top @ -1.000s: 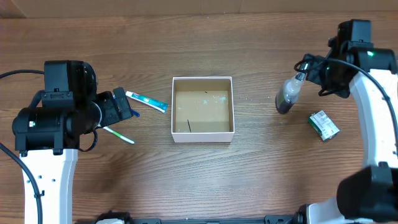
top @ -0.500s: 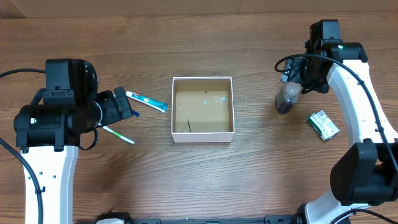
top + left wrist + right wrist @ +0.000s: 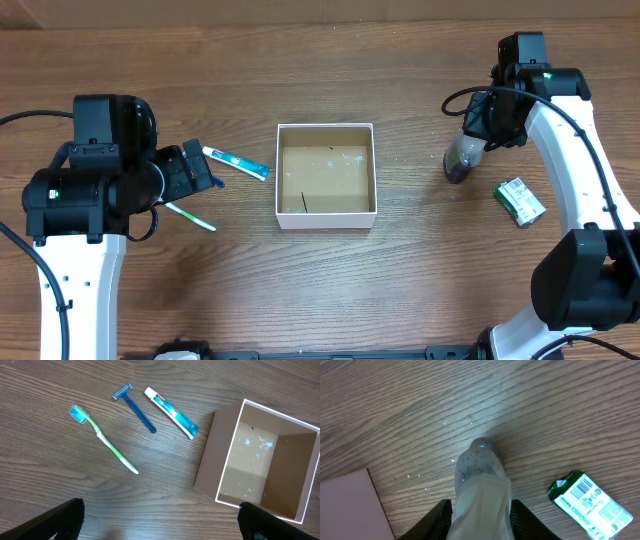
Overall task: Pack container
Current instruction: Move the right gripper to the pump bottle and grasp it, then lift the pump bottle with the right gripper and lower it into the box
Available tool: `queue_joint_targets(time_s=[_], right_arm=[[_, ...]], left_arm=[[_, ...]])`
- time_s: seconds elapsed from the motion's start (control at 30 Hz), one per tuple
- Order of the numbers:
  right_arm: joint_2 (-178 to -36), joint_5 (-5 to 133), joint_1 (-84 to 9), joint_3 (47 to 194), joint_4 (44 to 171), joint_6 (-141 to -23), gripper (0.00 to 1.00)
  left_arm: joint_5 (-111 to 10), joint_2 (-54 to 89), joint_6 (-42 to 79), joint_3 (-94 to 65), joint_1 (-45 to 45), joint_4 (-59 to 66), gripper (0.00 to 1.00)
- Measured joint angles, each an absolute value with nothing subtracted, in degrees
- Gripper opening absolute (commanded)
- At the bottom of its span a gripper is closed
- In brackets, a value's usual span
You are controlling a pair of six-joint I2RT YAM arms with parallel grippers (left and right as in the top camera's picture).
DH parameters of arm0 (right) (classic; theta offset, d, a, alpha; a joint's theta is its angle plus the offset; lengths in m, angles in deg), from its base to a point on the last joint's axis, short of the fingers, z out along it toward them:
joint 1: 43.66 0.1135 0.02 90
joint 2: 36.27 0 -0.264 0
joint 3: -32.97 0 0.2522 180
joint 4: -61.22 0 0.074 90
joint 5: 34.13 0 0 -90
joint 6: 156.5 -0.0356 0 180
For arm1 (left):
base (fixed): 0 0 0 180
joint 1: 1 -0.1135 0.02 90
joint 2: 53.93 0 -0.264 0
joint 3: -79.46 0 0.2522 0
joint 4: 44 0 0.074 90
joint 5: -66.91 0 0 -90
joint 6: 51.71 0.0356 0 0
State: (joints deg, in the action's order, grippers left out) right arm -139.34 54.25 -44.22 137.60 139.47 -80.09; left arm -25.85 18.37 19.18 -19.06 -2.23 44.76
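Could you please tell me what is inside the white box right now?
Nothing packed: the container shows only its brown floor with dark marks and pale specks. From overhead no part of it is covered.

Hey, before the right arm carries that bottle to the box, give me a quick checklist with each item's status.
1. Right end effector on the bottle: ok, fingers against both sides.
2. Bottle off the table: not yet.
3. Container open and empty: ok.
4. Table between bottle and container bare: ok.
5. Green packet apart from bottle: ok.
6. Left end effector open, holding nothing: ok.
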Motion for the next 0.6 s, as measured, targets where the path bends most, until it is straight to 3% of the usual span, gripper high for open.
queue_joint_targets(time_s=[0.2,0.37,0.6], right_arm=[[-139.4,54.18,-44.22,137.6,139.53,-79.98,0.28],[-139.4,54.18,-44.22,137.6,139.51,-79.98,0.04],[-139.4,54.16,-44.22,137.6,139.16,-79.96,0.04]], left_arm=[[-25.85,18.37,19.18,-19.06,-2.23,44.76,1.0],[-25.85,18.37,19.18,-19.06,-2.23,44.76,1.0],[-25.85,18.37,19.18,-19.06,-2.23,44.76,1.0]])
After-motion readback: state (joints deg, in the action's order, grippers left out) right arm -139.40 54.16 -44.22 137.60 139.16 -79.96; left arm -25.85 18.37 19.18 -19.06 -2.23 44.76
